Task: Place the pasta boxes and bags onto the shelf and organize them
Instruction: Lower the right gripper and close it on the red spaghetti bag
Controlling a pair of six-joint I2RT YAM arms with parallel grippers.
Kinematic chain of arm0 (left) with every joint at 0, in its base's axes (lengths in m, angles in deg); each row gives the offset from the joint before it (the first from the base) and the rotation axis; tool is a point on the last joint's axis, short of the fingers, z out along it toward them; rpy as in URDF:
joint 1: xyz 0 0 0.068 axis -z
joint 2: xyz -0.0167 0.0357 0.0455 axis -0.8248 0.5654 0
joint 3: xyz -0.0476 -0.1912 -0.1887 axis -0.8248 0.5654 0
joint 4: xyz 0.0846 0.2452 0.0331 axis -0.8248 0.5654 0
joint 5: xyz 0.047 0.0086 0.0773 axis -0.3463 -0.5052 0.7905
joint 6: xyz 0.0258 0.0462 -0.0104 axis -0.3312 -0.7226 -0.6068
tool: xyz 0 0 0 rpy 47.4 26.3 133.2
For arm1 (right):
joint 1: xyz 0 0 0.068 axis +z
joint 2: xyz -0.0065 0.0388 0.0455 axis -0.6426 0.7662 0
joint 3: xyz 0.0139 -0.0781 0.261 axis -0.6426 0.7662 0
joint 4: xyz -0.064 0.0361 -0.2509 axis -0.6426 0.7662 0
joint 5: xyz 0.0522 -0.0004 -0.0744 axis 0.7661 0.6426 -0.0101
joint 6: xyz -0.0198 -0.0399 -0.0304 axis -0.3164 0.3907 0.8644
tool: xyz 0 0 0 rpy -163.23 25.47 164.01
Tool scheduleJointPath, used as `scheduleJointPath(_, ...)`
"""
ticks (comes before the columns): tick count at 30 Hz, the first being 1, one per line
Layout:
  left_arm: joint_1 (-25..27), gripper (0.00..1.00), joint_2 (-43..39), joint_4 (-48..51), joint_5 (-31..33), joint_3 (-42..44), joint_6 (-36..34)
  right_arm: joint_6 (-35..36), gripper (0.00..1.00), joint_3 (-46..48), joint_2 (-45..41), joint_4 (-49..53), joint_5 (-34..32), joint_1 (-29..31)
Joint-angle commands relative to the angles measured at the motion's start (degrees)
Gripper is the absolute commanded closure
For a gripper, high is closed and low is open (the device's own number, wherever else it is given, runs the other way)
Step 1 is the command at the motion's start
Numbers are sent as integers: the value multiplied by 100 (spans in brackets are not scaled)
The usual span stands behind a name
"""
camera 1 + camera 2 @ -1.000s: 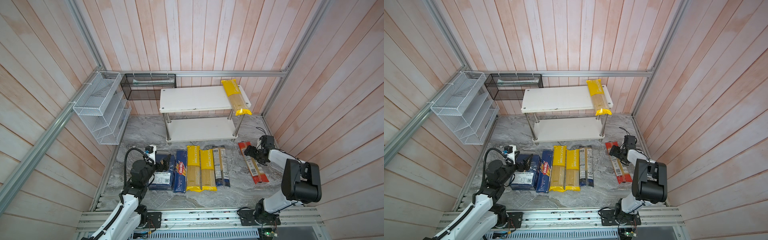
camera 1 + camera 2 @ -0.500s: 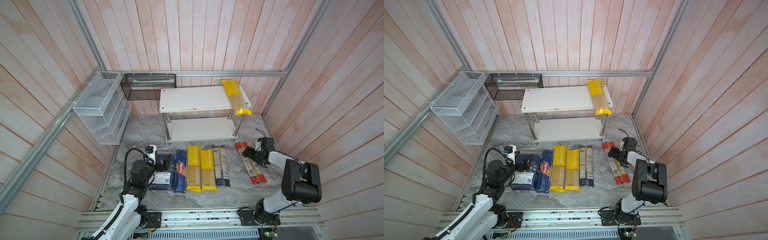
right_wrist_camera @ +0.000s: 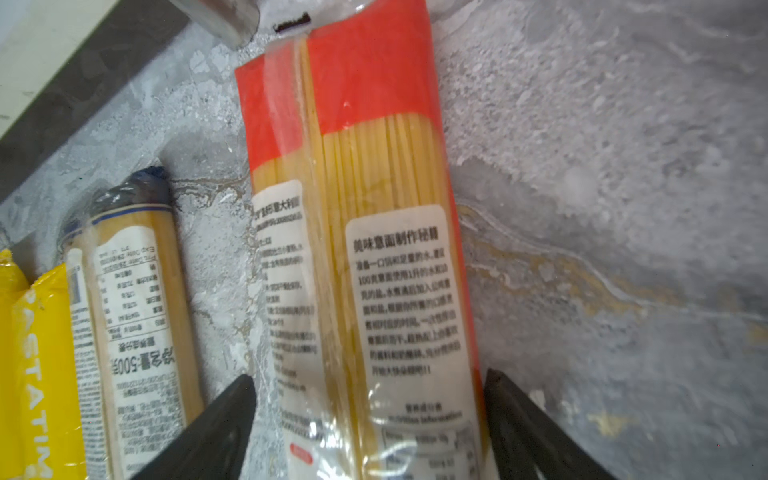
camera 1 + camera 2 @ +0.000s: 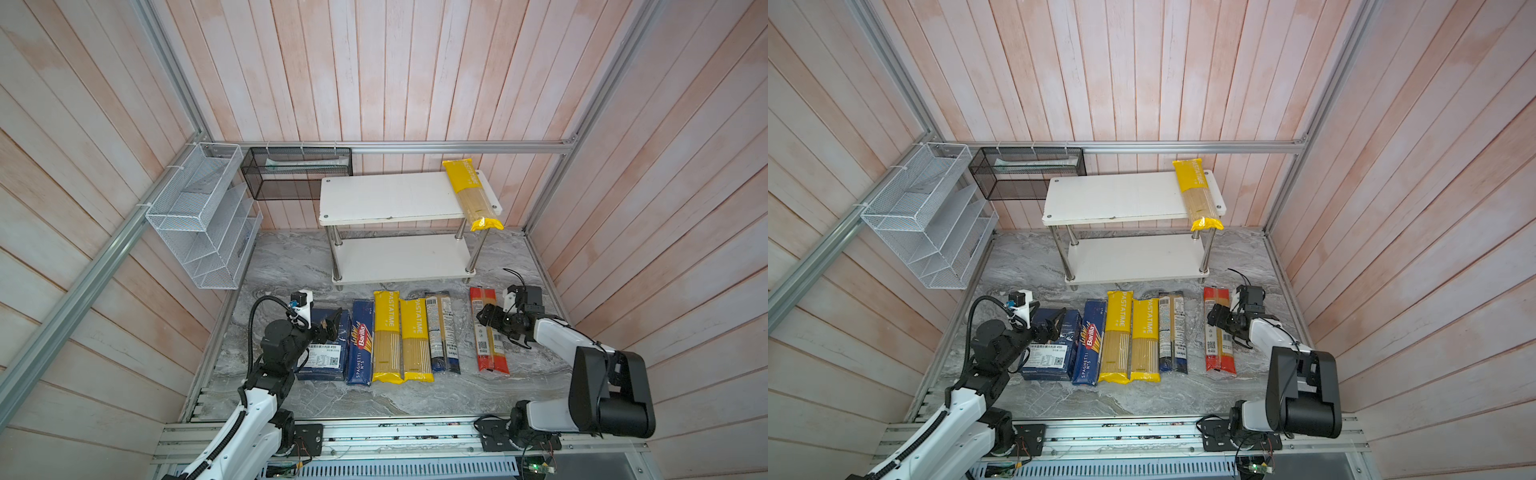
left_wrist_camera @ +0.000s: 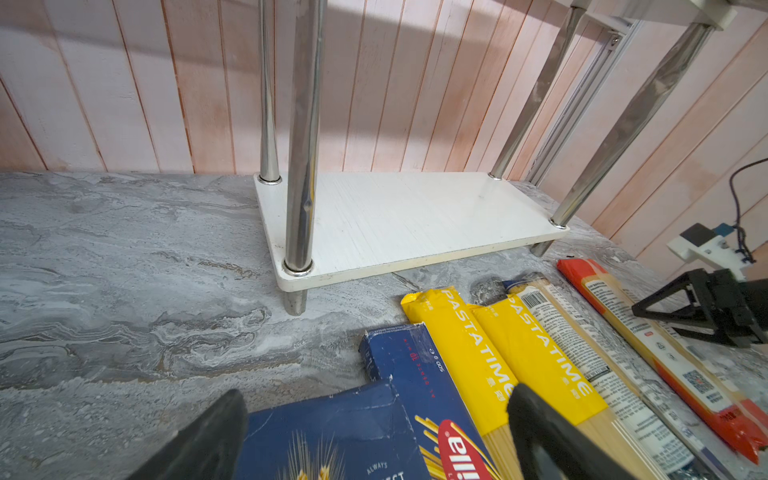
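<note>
The white two-tier shelf (image 4: 386, 195) stands at the back, and one yellow bag (image 4: 471, 195) lies across the right end of its top board, overhanging the front. On the marble floor in front lie, left to right, a wide blue box (image 4: 328, 357), a narrow Barilla box (image 4: 360, 349), two yellow bags (image 4: 386, 336), a blue-and-clear bag (image 4: 442, 332) and a red bag (image 4: 490, 357). My right gripper (image 3: 368, 386) is low over the red bag (image 3: 374, 166), its open fingers astride both long edges. Above the wide box's far end, my left gripper (image 5: 374, 411) hangs open.
A white wire tiered rack (image 4: 203, 220) hangs on the left wall, and a black mesh basket (image 4: 297, 172) hangs at the back left. Aluminium frame rails run along the wooden walls. The shelf's chrome posts (image 5: 303, 137) stand just beyond the row of packs.
My right gripper moved left and toward the front, and its jaws narrowed slightly over the red bag. The bag swung from slanted to parallel with the other packs. The left arm stayed still.
</note>
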Motion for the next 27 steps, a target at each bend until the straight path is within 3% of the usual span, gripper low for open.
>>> scheduleJointPath(1, -1, 0, -4, 23, -43, -20, -63, -186, 15, -38, -377, 387, -640, 197)
scheduleJointPath(5, -1, 0, -5, 23, -42, -18, -64, -207, 14, -239, -461, 855, -1238, 561)
scheduleJointPath(8, 4, 0, -4, 24, -48, -18, -63, -189, 2, -229, -419, 886, -1337, 599)
scheduleJointPath(27, 5, 0, -96, 32, -21, 18, -55, 14, 2, -534, 370, 843, -1501, 878)
